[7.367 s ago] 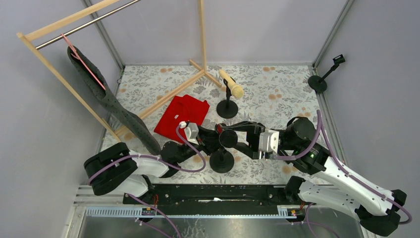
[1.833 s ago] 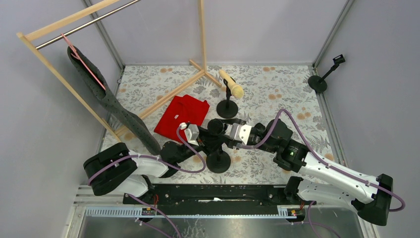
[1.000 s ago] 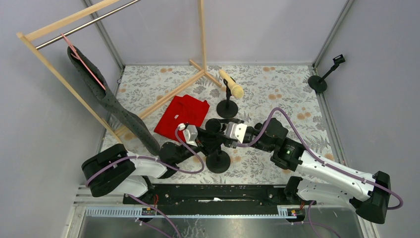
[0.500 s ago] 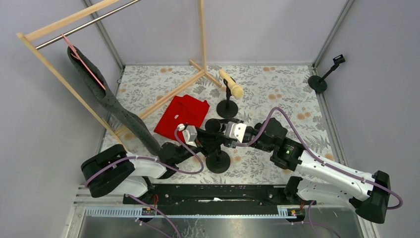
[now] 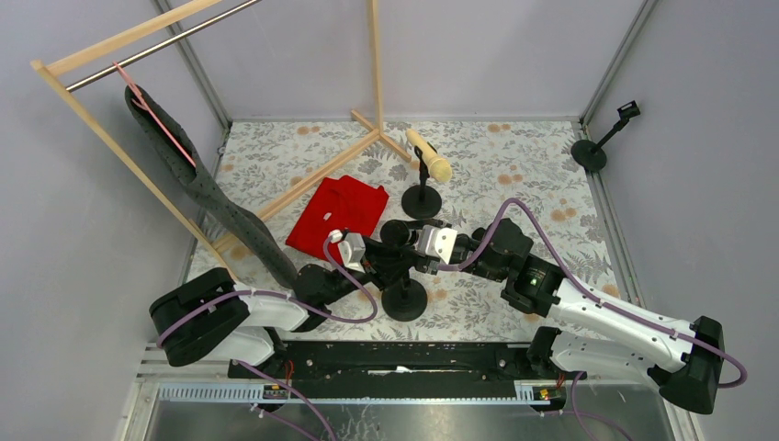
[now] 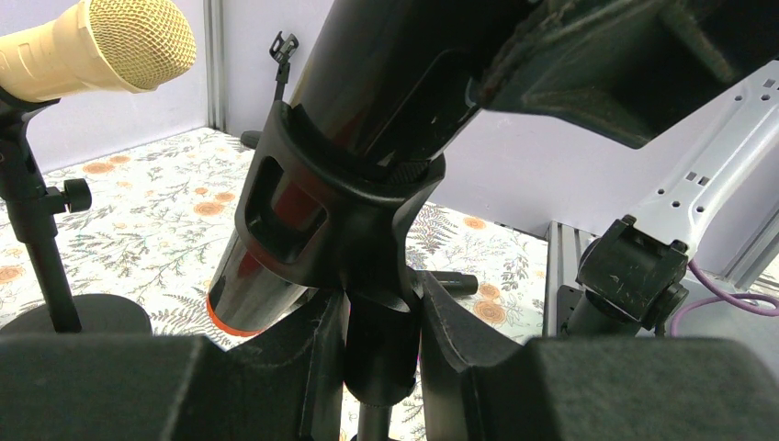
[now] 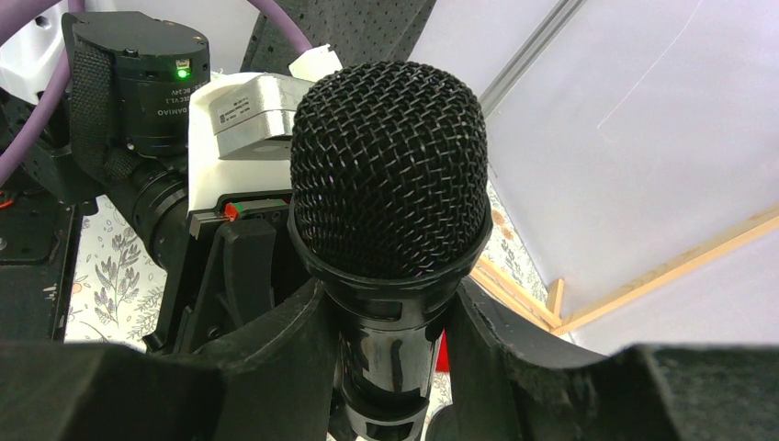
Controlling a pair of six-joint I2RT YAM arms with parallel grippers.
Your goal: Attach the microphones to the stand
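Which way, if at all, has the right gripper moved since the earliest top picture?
Yes. The right gripper has shifted left and slightly away from the arm bases, so it now sits nearer the cream microphone's stand base.

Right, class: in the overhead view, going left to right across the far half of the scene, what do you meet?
The dark garment → red cloth → cream microphone → empty black stand.
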